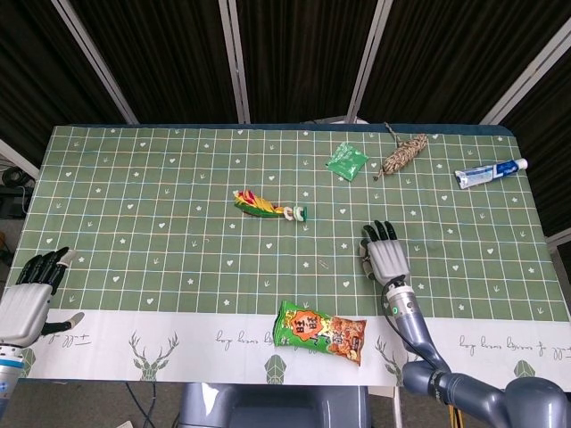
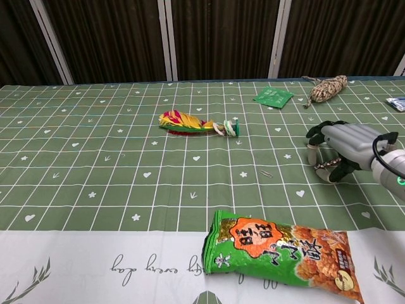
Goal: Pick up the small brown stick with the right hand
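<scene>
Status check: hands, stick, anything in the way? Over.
Right hand partly closed, closing on the stick. Left hand open at near-left edge. Small brown stick flat on green checked tablecloth, between right hand's thumb and fingers. Nothing between them.
</scene>
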{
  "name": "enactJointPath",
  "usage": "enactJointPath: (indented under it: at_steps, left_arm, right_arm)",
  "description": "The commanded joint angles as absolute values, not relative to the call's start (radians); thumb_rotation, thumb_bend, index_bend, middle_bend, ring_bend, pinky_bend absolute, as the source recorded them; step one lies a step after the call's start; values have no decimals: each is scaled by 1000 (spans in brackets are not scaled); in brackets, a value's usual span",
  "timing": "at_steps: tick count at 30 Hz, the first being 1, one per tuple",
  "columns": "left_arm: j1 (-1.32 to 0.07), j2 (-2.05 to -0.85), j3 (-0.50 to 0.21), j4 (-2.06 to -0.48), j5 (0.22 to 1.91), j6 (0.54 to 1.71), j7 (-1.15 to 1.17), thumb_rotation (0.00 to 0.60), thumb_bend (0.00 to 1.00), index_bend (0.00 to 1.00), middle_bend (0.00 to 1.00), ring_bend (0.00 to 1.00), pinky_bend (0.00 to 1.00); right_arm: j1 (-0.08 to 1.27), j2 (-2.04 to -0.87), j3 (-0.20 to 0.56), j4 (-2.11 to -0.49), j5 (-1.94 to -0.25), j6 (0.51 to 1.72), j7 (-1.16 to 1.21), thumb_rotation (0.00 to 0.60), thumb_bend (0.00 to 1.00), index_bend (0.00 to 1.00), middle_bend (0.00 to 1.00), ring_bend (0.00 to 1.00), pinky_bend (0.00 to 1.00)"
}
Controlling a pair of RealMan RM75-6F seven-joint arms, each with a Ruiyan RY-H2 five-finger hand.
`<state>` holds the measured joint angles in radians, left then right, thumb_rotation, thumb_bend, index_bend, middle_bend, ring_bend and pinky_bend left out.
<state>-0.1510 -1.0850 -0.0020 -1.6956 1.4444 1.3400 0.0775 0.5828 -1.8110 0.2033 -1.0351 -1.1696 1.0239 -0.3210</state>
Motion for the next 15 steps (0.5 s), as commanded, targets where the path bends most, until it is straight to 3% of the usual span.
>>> enactJointPath:
  at_steps: [1,15]
  left_arm:
    - [-151,-1085,-2,-1696,1443,1339,77,600,116,0,0,0,0]
    - [-152,-1083,-3,-1700,1438,1335,74,600,118,0,0,0,0]
  right_arm:
    - [582,-1814,203,-1033,-1171,1026,-319,600,306,502,138,0,30]
    - [585,-1821,207,-1021,-1172,1026,-317,600,311,518,153,0,30]
